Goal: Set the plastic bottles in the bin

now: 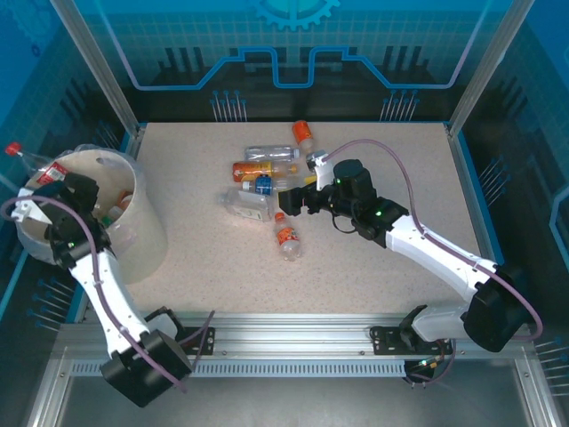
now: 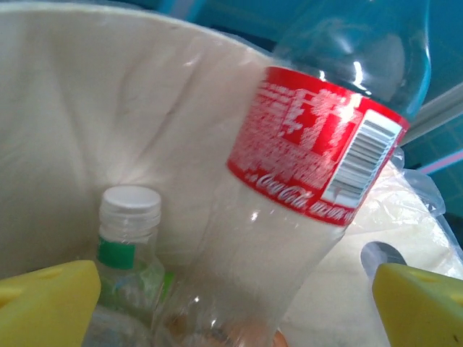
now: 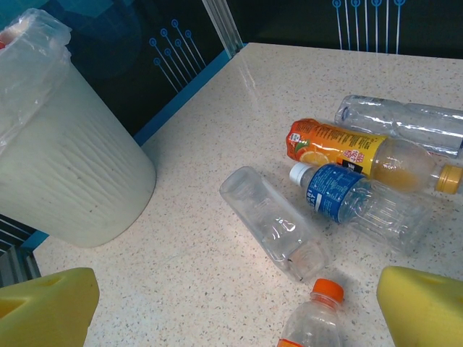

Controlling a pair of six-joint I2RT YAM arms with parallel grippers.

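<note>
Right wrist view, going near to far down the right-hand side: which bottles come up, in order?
Orange-capped bottle → blue-label bottle → orange-label juice bottle → clear bottle.

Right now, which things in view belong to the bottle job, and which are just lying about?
Job: cream-white round bin; red-labelled clear bottle and white-capped green-labelled bottle in it; orange-labelled juice bottle, blue-labelled bottle, clear unlabelled bottle waiting.
Bystanders: speckled table, aluminium front rail.
</note>
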